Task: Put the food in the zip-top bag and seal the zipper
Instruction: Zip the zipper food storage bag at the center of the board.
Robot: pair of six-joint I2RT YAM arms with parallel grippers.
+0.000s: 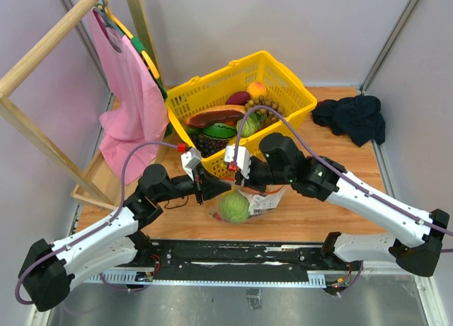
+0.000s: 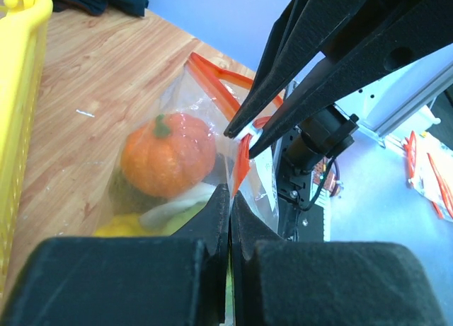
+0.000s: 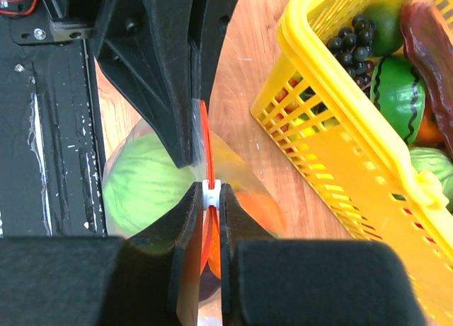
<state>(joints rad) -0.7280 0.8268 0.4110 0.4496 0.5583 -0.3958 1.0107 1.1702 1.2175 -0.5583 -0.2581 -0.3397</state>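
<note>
Food (image 2: 168, 154) is sitting in the bag (image 2: 190, 92) below the left gripper (image 2: 230, 195), which is pinching its edge; the right gripper (image 3: 210, 193) is clamping the zipper (image 3: 203, 131), seemingly part-sealed.

Light: bright, even, from overhead; faint soft shadows on the table (image 1: 297, 214).
Left wrist focus: crisp on the zip-top bag (image 2: 159, 107) just ahead of the left gripper (image 2: 228, 193); soft at the finger bases nearest the lens.
Right wrist focus: sharp at the right gripper (image 3: 210, 191) and the pinched zipper (image 3: 204, 138); cabbage (image 3: 134, 191) behind the film hazy, pale.
Glare: mild sheen on the film beside each gripper.
</note>
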